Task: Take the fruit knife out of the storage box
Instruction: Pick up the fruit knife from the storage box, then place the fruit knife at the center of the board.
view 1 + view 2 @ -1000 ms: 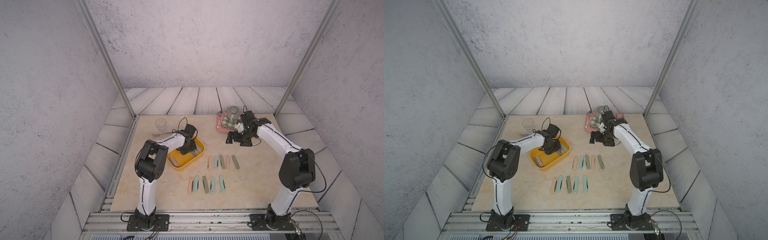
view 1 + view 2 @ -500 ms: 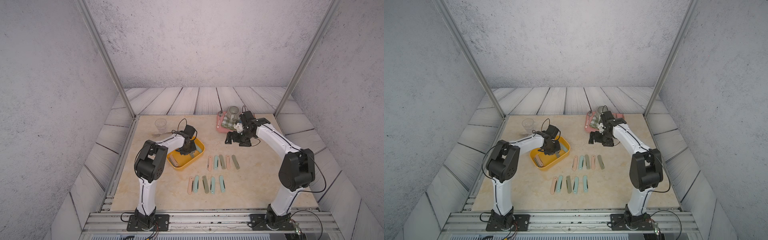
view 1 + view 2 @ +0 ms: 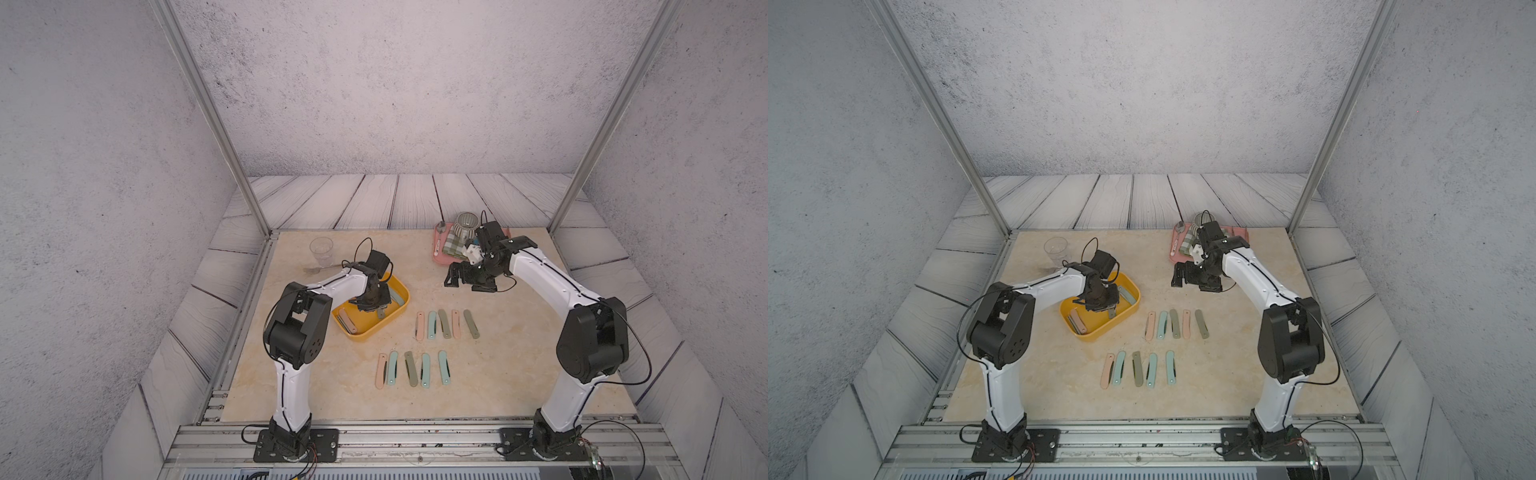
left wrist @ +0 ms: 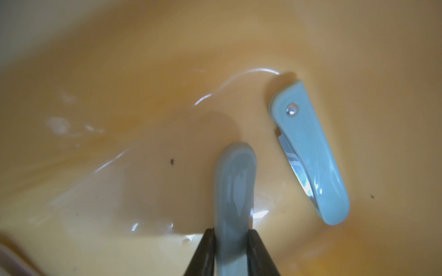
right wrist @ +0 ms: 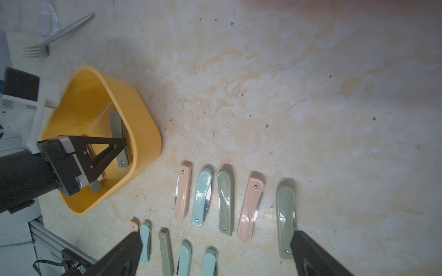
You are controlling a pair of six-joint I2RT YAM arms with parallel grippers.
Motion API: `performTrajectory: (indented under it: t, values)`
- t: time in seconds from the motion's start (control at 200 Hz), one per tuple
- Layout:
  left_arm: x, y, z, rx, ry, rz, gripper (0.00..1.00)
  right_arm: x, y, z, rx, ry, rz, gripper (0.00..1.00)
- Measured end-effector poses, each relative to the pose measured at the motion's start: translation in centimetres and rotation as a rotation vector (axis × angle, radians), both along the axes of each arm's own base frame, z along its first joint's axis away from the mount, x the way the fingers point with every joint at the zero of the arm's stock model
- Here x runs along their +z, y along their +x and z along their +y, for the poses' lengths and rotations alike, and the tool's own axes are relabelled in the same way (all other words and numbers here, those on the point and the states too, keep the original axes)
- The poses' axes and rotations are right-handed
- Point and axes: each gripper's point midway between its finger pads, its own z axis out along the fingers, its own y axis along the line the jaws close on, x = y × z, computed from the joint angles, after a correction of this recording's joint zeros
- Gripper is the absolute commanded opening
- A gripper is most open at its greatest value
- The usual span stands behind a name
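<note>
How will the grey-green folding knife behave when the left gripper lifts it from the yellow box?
Probably stiff: the grey-green knife looks like hard plastic with its blade folded in. Possibly slippery: its surface is glossy and rounded where the left gripper pinches it, so it may twist. Likely light, being slim beside the storage box wall.

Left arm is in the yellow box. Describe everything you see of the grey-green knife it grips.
The grey-green fruit knife is a closed folding knife with a glossy plastic handle and a rounded end; the right wrist view shows a metal rivet at its other end. It sits inside the storage box along one wall, apart from a light blue folding knife. The left gripper pinches its handle from both sides. Whether it is off the floor I cannot tell.
</note>
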Motion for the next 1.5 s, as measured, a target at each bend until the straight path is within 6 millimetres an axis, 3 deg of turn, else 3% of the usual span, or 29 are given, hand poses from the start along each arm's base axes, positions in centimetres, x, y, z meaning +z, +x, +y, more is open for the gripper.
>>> performTrajectory:
  t: [0.18,0.315,0.48,0.58,0.861,0.991,1.241,1.501]
  values:
    - [2.3,0.1,0.0,-0.023,-0.012,-0.046,0.25,0.3,0.1,0.9,0.010,0.035,-0.007,0.99]
    - [3.9,0.1,0.0,-0.035,-0.025,-0.081,0.25,0.6,0.1,1.6,0.015,0.064,-0.009,0.92]
    - [5.8,0.1,0.1,-0.055,-0.029,-0.122,0.25,1.1,0.1,2.6,0.027,0.108,-0.014,0.78]
    - [7.3,-0.1,0.3,-0.070,-0.033,-0.148,0.25,1.5,0.1,3.4,0.036,0.142,-0.016,0.76]
    - [11.4,-1.3,-0.6,-0.116,-0.127,-0.205,0.25,5.1,0.5,7.1,0.103,0.280,-0.068,0.76]
    - [12.2,-2.4,-1.1,-0.131,-0.189,-0.204,0.25,5.7,0.4,9.6,0.149,0.338,-0.070,0.76]
    - [13.3,-4.0,-2.9,-0.154,-0.318,-0.184,0.25,4.1,-0.5,14.0,0.226,0.418,-0.006,0.76]
    - [14.5,-5.8,-4.6,-0.184,-0.422,-0.169,0.25,4.7,-0.9,15.9,0.260,0.485,-0.002,0.68]
